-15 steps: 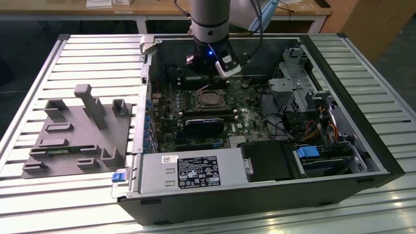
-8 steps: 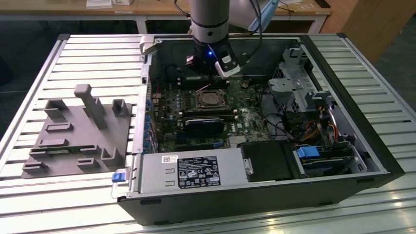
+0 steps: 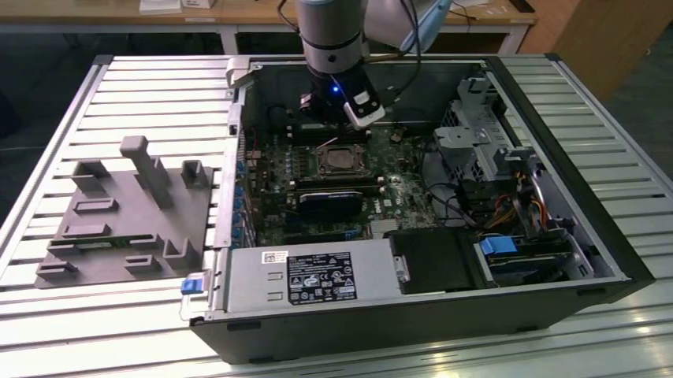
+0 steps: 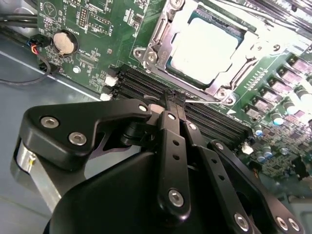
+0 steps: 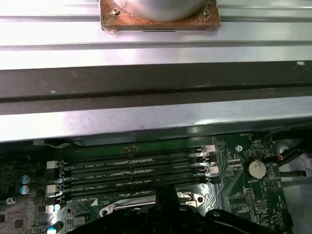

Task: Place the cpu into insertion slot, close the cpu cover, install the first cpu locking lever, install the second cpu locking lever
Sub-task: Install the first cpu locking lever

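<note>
At the exterior view's left: a grey fixture tray, right beside the open computer case, probably as a parking place for parts. Toward the lower middle: a grey power supply, not concerned here.

In the upper middle of that frame: the gripper. Hangs slightly tilted over the motherboard, just beside the insertion slot, presumably to reach a small part from above.

In the second wrist view, fingers together, with nothing wide between them. Tips meet at the thin locking lever along the slot's edge. Cannot tell whether pinching this wire or only pushing it.

The cpu lies flat inside the slot. The cpu cover is down around it, thus keeping it seated.

At the exterior view's right: a metal drive cage, untouched.
</note>
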Controlling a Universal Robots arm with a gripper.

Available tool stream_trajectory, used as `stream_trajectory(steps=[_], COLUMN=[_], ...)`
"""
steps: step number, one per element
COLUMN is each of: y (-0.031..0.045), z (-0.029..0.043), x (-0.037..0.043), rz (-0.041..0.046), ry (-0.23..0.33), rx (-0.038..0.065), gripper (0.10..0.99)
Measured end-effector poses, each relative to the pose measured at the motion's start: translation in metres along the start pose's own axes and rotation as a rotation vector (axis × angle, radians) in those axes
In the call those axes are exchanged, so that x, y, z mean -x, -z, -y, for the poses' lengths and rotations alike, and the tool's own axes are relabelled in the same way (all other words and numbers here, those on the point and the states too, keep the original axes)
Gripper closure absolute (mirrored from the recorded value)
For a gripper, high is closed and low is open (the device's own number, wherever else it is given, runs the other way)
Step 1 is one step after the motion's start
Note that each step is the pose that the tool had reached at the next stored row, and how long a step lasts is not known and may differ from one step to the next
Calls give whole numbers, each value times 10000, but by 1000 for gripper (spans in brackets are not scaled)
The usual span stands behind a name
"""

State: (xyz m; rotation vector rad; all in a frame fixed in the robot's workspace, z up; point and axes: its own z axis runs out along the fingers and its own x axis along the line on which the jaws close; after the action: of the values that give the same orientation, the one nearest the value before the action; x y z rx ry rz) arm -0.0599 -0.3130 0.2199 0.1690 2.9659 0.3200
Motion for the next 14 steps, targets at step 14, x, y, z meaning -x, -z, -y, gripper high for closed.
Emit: stream_trajectory(steps=[14], y=[-100], z=[-93], x=[-47], rz=[337], ry=[-55], rx=[-595], gripper=[984])
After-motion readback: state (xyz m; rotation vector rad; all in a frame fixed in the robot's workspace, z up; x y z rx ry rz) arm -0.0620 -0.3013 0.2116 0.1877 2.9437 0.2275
